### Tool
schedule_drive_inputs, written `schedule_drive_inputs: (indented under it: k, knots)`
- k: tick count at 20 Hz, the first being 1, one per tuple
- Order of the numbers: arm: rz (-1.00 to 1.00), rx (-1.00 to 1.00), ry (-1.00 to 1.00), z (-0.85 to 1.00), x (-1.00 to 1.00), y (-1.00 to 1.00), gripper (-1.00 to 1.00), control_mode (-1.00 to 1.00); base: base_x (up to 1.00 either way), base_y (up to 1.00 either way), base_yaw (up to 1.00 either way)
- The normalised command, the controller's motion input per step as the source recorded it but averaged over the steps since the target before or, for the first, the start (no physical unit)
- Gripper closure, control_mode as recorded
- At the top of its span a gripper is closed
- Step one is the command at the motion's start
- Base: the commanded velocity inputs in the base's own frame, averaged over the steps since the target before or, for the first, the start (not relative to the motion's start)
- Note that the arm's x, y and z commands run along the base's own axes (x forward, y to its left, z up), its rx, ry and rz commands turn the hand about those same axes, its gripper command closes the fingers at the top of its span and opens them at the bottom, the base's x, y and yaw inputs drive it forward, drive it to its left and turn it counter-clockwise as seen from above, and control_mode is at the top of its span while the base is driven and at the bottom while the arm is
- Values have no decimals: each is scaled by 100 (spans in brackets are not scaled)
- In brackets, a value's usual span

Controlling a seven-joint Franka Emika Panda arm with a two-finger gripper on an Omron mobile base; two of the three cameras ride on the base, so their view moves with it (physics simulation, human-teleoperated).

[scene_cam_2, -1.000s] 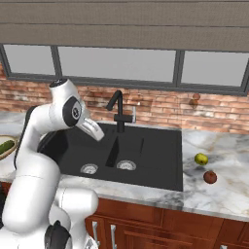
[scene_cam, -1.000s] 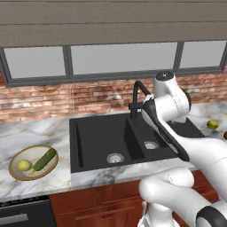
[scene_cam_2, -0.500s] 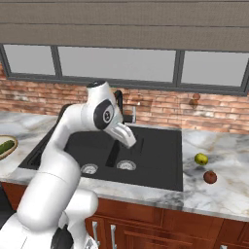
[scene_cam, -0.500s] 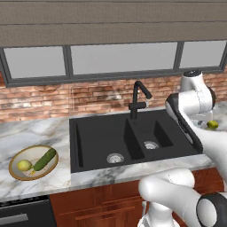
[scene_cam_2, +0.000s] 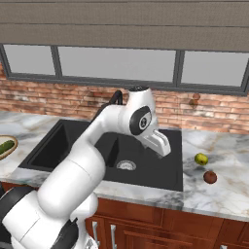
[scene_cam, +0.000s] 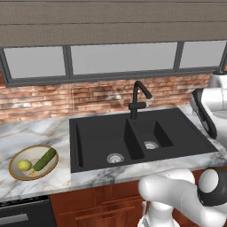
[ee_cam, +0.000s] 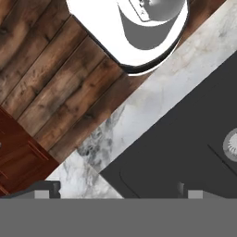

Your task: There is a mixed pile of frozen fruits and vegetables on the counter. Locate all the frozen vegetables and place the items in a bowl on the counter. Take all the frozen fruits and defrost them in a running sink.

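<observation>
The gripper is seen in the hand view with its two small dark tips spread far apart, and nothing is held between them. Just past the tips, the front edge of the counter and a corner of the black sink are seen (the view is tilted, so the edge runs slantwise). A bit of a round steel drain is seen at the right side of that view, and the brown wood floor is seen beyond the counter edge.

In the right base view the white arm is stretched up over the sink, with the hand end pointed down toward the flat drainboard right of the right basin. The black tap is seen behind the basins in the left base view.

To the right of the sink, two small balls are left on the marble: the yellow-green lemon-like ball and the dark red ball, near each other but not touching.

Far to the left of the sink, the bowl is set on the counter. Inside it the long green piece and the pale yellow-green ball are laid side by side.
</observation>
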Motion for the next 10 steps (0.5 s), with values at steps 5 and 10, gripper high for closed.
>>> schedule_drive_inputs:
  k: [5,10]
  knots:
    - [0,10,0,-14,-10,-94,-100,-100,0,0,0]
    - [0,4,0,-45,5,-67,-100,-100,0,0,0]
